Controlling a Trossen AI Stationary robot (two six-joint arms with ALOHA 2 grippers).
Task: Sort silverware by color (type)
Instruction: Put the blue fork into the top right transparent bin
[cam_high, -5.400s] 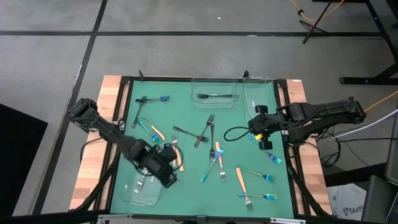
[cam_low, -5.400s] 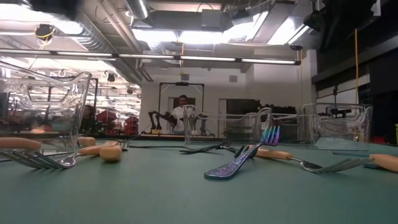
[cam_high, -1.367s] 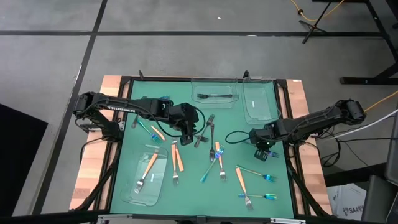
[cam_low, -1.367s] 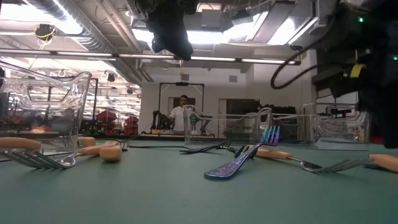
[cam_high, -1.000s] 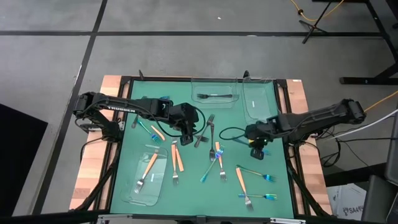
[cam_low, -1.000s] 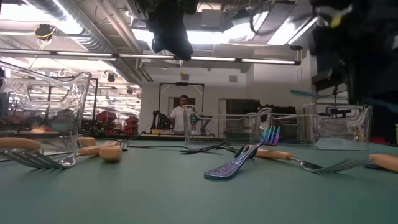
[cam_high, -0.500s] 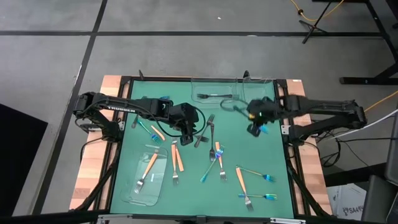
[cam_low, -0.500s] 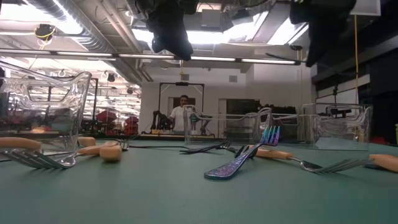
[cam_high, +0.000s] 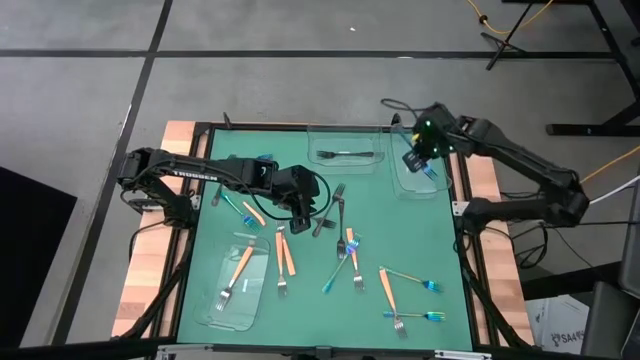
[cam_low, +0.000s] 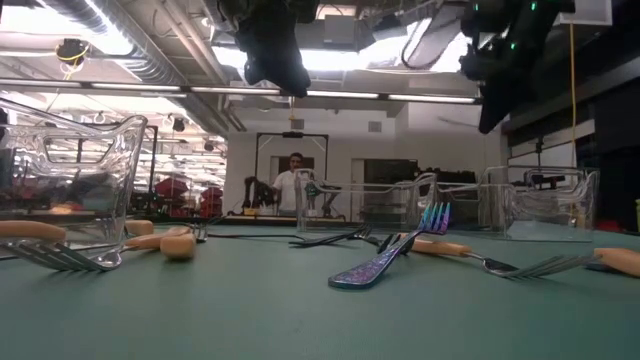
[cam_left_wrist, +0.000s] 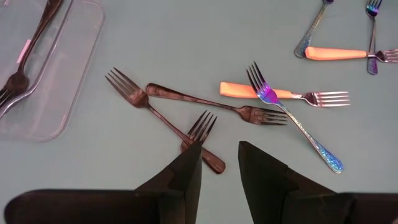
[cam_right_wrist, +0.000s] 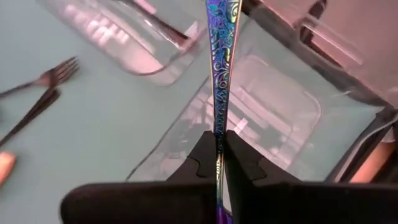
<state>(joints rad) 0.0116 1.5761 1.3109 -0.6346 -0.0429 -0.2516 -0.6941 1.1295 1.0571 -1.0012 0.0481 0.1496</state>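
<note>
Right gripper jaws pinch iridescent utensil; left gripper jaws parted.

This is a robotics lab or workshop. The green worktop sits in a black metal frame on a wooden base, standing on a bare grey concrete floor marked with dark lines. Exposed ducts and strip lights run along the open ceiling. Across the room a person stands beside more robot arms on another bench. Loose cables and a stand's legs lie on the floor.
</note>
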